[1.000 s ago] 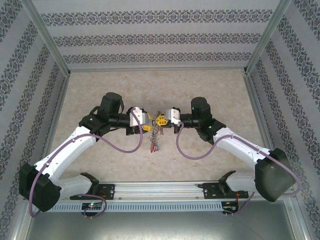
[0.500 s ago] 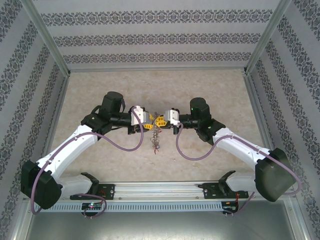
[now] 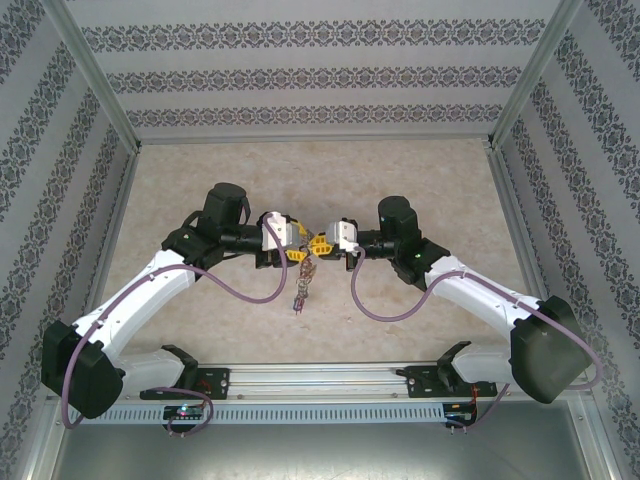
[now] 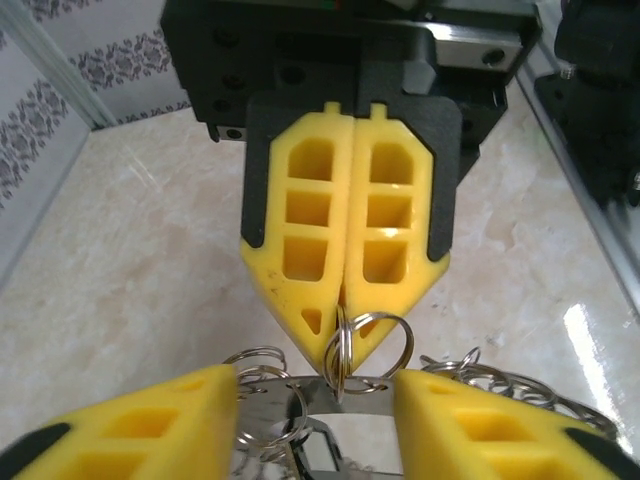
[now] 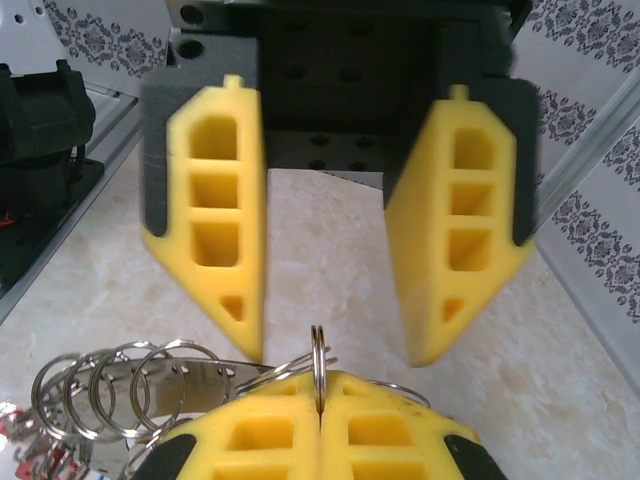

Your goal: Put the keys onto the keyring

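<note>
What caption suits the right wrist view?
Shut right gripper pinches a small silvery split ring; open left gripper faces it.

Fingers [image 4: 300,235]: yellow. Worktop [image 3: 400,170]: beige, marbled. Walls [image 3: 300,75]: white, dark floral bands. Rings [image 5: 317,360]: silvery. Cables [image 3: 245,295]: purple.

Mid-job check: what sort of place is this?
Probably an enclosed lab test booth: patterned panels on aluminium posts wall in a marble-look tabletop, with a metal mounting rail at its near edge.
</note>
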Controlling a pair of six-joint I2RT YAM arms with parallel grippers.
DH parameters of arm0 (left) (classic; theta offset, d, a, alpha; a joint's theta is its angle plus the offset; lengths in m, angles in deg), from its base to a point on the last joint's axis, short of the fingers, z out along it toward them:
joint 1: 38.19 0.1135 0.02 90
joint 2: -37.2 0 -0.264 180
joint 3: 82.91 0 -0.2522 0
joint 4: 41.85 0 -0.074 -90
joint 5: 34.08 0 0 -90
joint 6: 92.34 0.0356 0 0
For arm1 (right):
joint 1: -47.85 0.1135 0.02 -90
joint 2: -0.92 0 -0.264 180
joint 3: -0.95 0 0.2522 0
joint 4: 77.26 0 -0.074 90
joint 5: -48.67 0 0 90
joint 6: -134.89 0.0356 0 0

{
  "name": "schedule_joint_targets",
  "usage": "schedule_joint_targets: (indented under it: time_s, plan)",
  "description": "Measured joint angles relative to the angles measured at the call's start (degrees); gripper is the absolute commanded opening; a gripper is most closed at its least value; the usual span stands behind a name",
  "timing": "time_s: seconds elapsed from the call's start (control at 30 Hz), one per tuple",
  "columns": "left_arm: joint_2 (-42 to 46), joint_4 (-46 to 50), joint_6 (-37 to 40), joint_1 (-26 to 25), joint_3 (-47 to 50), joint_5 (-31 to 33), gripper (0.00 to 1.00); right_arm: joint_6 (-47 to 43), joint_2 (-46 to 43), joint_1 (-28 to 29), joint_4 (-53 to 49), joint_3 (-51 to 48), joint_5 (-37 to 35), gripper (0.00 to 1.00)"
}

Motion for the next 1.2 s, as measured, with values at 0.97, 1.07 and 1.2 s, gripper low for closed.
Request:
schedule_joint_targets:
  time_s: [0.97, 1.07, 1.2]
  plan:
    - [1.9, 4.3, 4.1, 0.0, 0.5, 5.0, 0.37, -0.1, -0.2, 0.0, -1.3, 0.3, -0.2, 0.00]
    - [1.9, 4.3, 4.5, 0.0, 0.4, 4.9, 0.32, -0.3, -0.2, 0.0, -1.4, 0.4, -0.2, 0.00]
    - [1.3, 4.2, 4.6, 0.0, -0.5, 3.9, 0.31, -0.8, -0.2, 0.0, -1.4, 0.7, -0.2, 0.00]
